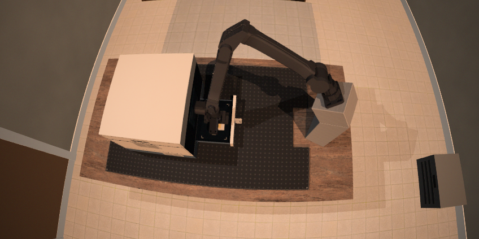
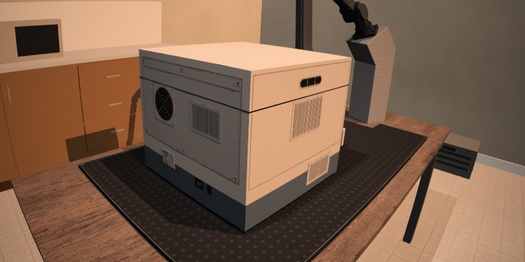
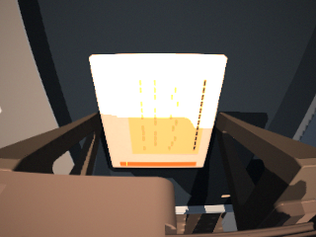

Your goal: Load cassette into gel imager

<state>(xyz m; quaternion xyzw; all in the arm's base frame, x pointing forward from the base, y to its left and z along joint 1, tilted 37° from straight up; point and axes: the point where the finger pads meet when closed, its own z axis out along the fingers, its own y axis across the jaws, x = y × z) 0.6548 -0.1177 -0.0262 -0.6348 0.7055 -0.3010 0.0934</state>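
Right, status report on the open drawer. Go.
Gripper closed, fingers either side of the pale amber-tinted cassette, gripping it. Cassette flat on the dark drawer glass of the beige box imager. Drawer open, arm over it.

Top overhead, exterior behind imager (image 2: 244, 119), wrist close
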